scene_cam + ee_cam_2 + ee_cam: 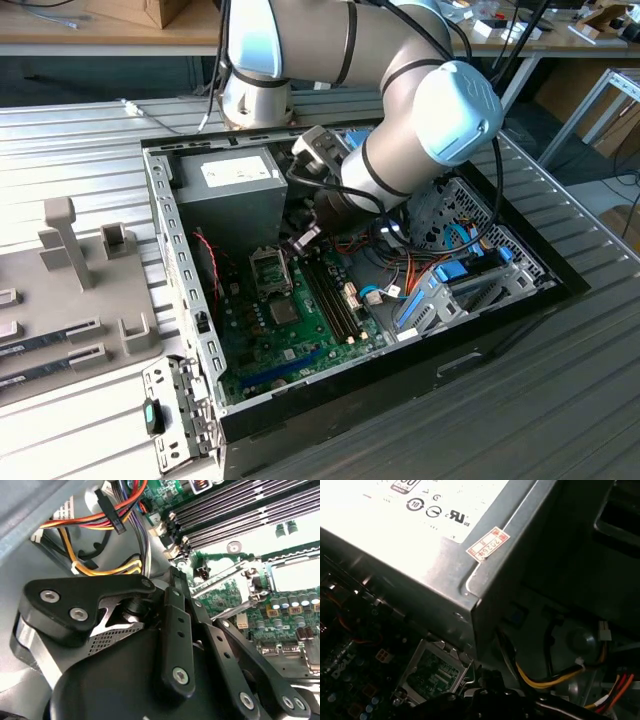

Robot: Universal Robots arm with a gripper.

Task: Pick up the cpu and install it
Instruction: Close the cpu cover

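Note:
The arm reaches down into an open computer case, and my gripper hangs low over the green motherboard. It is just beside the socket, on the exterior view's right of it. The socket's hinged metal frame and its lever show close to the gripper's black linkage bars. In the first wrist view the socket lies next to the corner of the grey power-supply box. The cpu is in the socket.
The power-supply box stands just behind the socket. Long memory slots run on the exterior view's right of it. Coloured cables hang nearby, beside a drive cage with blue parts. A grey fixture tray sits outside the case.

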